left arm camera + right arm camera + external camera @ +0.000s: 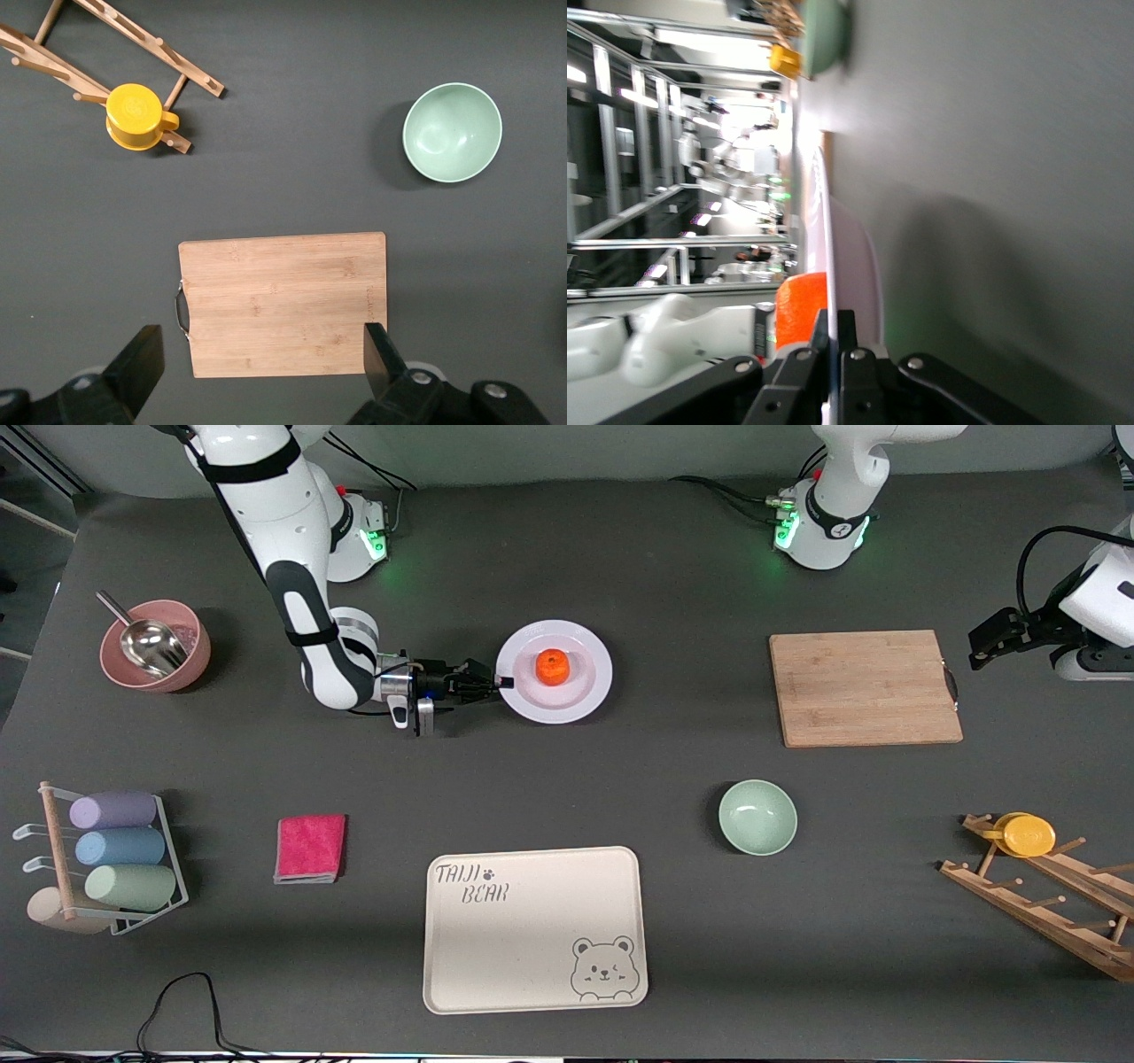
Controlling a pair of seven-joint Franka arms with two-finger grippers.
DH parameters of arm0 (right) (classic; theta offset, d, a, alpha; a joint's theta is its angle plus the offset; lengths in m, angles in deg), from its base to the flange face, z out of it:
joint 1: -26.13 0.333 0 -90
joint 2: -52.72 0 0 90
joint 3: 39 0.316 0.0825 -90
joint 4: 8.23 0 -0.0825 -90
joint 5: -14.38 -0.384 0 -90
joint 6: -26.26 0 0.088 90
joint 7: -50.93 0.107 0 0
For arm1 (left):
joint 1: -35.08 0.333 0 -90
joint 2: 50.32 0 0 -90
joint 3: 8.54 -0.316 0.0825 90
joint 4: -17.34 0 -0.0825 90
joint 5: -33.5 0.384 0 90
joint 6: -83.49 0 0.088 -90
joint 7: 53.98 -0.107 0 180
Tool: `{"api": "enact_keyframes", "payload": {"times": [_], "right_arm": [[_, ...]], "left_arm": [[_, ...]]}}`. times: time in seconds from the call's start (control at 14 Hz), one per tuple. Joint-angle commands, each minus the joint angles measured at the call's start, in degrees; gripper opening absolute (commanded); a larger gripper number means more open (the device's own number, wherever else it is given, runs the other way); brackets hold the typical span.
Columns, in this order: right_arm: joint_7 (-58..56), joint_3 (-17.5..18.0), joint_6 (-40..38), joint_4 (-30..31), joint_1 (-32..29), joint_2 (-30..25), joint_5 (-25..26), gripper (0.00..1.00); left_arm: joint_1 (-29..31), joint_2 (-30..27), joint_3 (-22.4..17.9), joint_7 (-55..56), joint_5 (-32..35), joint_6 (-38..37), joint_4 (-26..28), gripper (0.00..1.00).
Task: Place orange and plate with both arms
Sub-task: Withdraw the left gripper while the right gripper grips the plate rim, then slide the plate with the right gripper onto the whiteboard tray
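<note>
Right gripper (503,683) pinches plate (585,693) rim, fingers clamped on edge. Orange (553,666) sits on plate middle, just past fingertips. Left gripper (264,354) waits spread wide over cutting board (283,303).

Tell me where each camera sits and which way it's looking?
Front view: high across the table, facing both arms; right gripper at the plate rim, orange on it.
Left wrist view: up on the left arm, looking down on board, bowl, cup; its open jaws show.
Right wrist view: low by the table, along the plate's edge; its jaws pinch the rim.
Shared: both wrist views see the bowl and the cup; the front view sees everything.
</note>
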Motion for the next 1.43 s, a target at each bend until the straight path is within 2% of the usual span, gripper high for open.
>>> {"api": "enact_keyframes", "payload": {"times": [0.0,0.21,0.43,0.64,0.86,1.14,1.36], "right_arm": [[7.9,-1.3,-1.1,1.2,-0.5,-9.6,1.4,0.00],[12.8,-1.3,-0.8,-1.5,-2.6,-12.3,5.8,0.00],[14.1,-1.7,-0.4,-8.8,-3.8,-8.0,6.3,0.00],[20.6,-6.1,-0.6,-22.3,-4.3,-0.4,11.3,0.00],[27.2,-6.9,-0.7,-35.6,-7.3,6.4,11.3,0.00],[37.8,-6.4,-1.0,-56.2,-11.0,18.4,9.9,0.00],[45.9,-6.4,-0.3,-70.3,-12.9,27.4,4.5,0.00]], "left_arm": [[-0.7,-1.2,-0.7,-0.9,-0.5,-0.2,0.9,1.00],[-1.1,-1.2,-0.7,-0.9,0.0,0.1,1.0,1.00],[-1.0,-1.2,-0.8,-1.0,-0.1,0.1,0.8,1.00],[-1.0,-1.2,-0.9,-1.0,-0.1,0.4,0.6,1.00],[-0.9,-1.0,-0.9,-1.0,-0.6,0.4,0.5,1.00],[-0.7,-0.5,-0.9,-1.1,-0.8,0.7,0.4,1.00],[-0.8,-0.4,-2.3,-1.6,-0.8,0.9,0.4,1.00]]}}
